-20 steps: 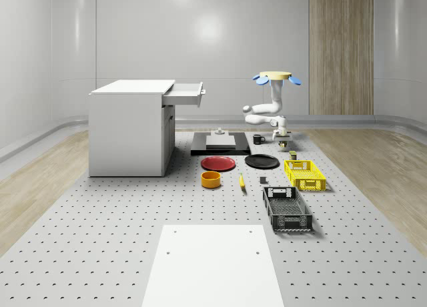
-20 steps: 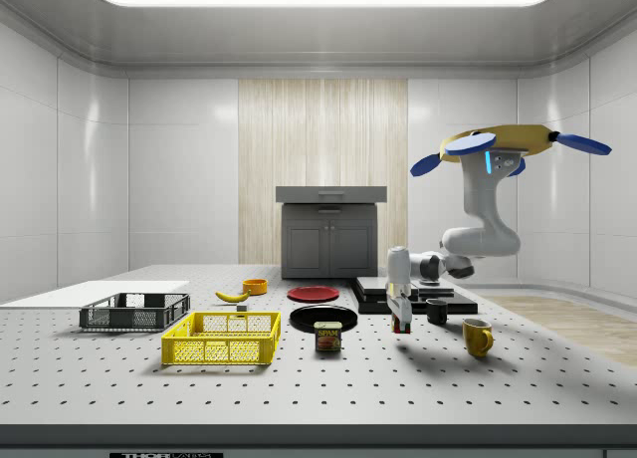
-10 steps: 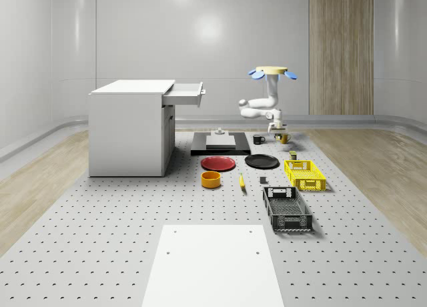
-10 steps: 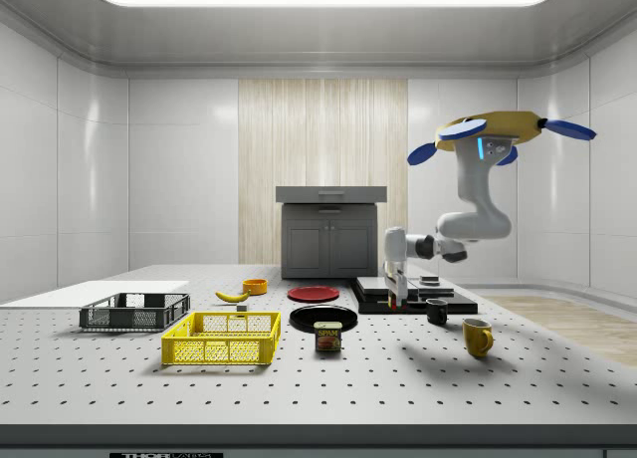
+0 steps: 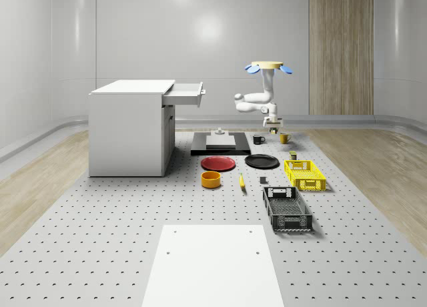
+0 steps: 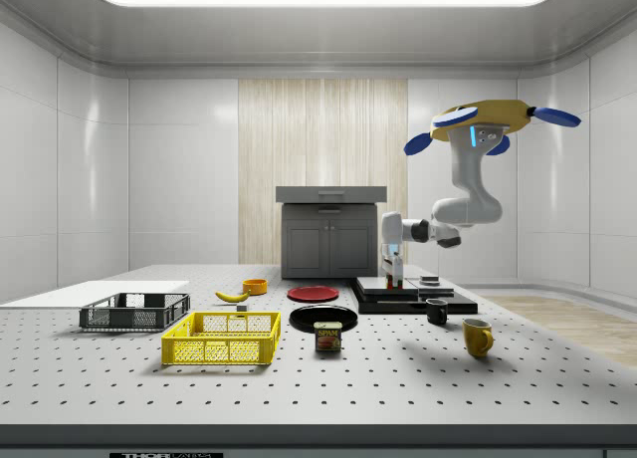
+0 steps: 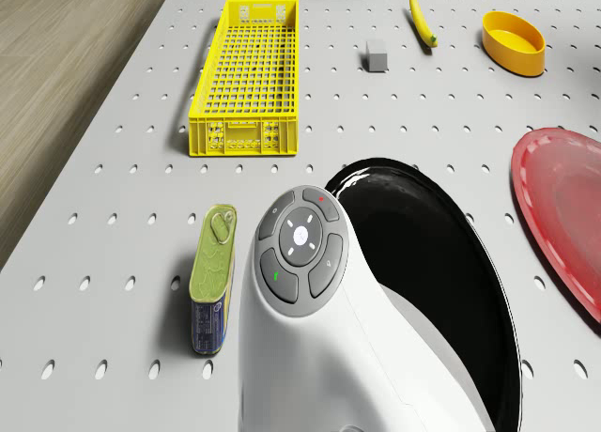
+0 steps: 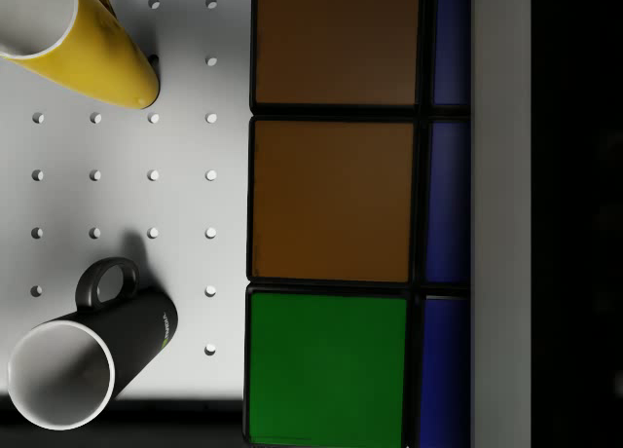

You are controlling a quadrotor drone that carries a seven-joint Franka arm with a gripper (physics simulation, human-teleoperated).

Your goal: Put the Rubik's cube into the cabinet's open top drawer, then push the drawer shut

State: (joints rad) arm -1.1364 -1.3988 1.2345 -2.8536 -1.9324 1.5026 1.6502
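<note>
Orange-green Rubik's cube clamped in jaws w/ drone hovering above mugs, off the table.

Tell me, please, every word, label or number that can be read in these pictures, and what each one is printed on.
"SPAM": on the front of the tin standing on the table, in the side view.
Black mug: a light line of print on its side, too small to read.
Plate on the table's front edge in the side view: lettering, too small to read.
Arm's round button pad: small symbols, no words.
</note>
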